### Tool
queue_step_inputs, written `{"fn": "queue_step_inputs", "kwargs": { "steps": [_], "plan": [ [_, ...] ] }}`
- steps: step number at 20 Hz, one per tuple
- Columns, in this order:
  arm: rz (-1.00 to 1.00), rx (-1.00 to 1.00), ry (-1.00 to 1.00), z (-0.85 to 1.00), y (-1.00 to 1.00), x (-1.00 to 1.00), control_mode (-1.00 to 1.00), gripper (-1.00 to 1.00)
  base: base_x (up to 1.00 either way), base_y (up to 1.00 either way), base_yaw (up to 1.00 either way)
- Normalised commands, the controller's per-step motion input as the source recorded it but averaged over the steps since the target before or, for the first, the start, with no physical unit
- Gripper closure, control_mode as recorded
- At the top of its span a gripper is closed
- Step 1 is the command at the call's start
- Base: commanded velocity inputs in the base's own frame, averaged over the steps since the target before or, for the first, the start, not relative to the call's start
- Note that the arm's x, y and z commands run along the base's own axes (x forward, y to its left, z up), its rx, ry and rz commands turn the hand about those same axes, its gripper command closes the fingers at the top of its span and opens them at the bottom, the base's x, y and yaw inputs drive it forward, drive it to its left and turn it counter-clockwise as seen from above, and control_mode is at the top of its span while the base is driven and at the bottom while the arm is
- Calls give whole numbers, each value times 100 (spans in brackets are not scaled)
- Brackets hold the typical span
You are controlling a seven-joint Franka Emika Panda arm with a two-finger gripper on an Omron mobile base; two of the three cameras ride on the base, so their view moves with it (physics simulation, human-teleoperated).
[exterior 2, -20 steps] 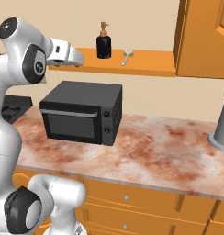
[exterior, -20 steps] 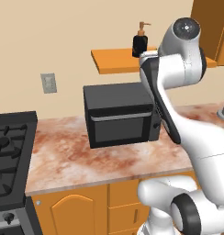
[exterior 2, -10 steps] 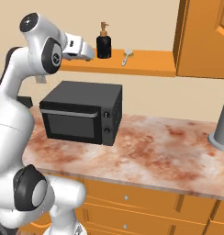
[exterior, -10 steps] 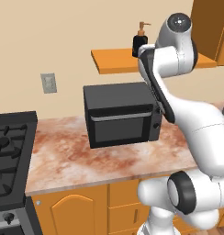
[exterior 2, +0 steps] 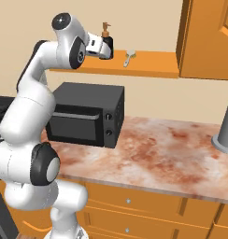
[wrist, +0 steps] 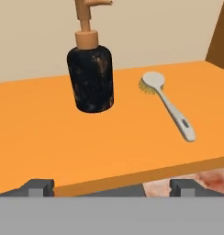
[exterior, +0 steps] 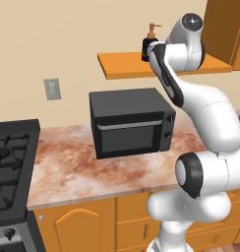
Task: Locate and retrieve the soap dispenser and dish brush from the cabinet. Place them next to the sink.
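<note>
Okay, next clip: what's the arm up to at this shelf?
The arm is reaching up to the open orange shelf of the cabinet, with its gripper open and holding nothing, short of the shelf's front edge. The soap dispenser stands upright on the shelf straight ahead of it, and the dish brush lies flat beside the bottle, apart from it. Neither has been picked up yet. Below the shelf, a black microwave sits on the marbled counter.
</note>
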Motion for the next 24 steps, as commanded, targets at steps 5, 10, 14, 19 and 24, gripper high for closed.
{"fn": "queue_step_inputs", "kwargs": {
  "steps": [5,10,14,19,24],
  "plan": [
    [12,2,-2,-1,1,56,-100,-100,0,0,0],
    [7,0,-6,-4,0,51,-100,-100,0,0,0],
    [3,0,-2,-5,1,57,-100,-100,0,0,0],
    [0,-3,-1,-1,0,42,-100,-100,0,0,0],
    [0,-3,0,0,0,36,-100,-100,0,0,0]
  ]
}}
